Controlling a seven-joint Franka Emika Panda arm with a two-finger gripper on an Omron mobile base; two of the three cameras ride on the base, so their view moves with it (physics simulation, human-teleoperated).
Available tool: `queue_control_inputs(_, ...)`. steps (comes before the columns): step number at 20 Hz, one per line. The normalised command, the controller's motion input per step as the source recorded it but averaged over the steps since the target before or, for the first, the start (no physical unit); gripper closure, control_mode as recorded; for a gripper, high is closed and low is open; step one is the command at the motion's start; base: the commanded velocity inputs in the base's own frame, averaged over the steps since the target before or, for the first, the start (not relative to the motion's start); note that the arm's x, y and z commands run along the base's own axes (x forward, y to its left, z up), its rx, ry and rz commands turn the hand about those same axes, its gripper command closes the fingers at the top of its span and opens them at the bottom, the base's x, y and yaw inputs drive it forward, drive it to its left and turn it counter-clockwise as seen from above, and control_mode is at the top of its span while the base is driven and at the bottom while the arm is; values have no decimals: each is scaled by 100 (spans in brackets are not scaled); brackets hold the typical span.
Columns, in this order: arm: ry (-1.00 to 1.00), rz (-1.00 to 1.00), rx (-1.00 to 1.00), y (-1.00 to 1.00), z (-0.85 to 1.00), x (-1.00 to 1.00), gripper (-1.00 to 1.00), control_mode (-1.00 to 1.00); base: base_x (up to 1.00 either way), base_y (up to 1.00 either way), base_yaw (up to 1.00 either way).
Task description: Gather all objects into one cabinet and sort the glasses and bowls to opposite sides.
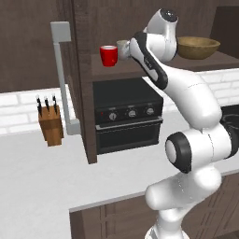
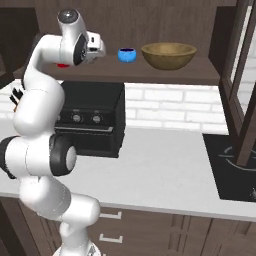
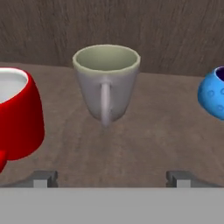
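1. Gripper stands wide open and empty — its two tips flank bare shelf, short of the mug.
2. Mug sits upright at 12 o'clock in the hand view, handle facing the camera.
3. Red cup is at 9 o'clock of the mug, blue bowl at 3 o'clock — neither touching it.
4. Wooden bowl rests on the same shelf, just beside the blue bowl, at its 3 o'clock in the right base view.
5. Cabinet door hangs open, bar handle outward, above the oven.
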Motion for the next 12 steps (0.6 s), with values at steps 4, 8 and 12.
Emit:
queue_control_inputs(4, 0, 0, 3, -5, 2, -68, -100, -100, 0, 0, 0)
queue_control_inputs(8, 0, 0, 2, -14, 28, -99, -100, -100, 0, 0, 0)
queue_control_inputs(12, 0, 0, 1, -17, 16, -100, -100, -100, 0, 0, 0)
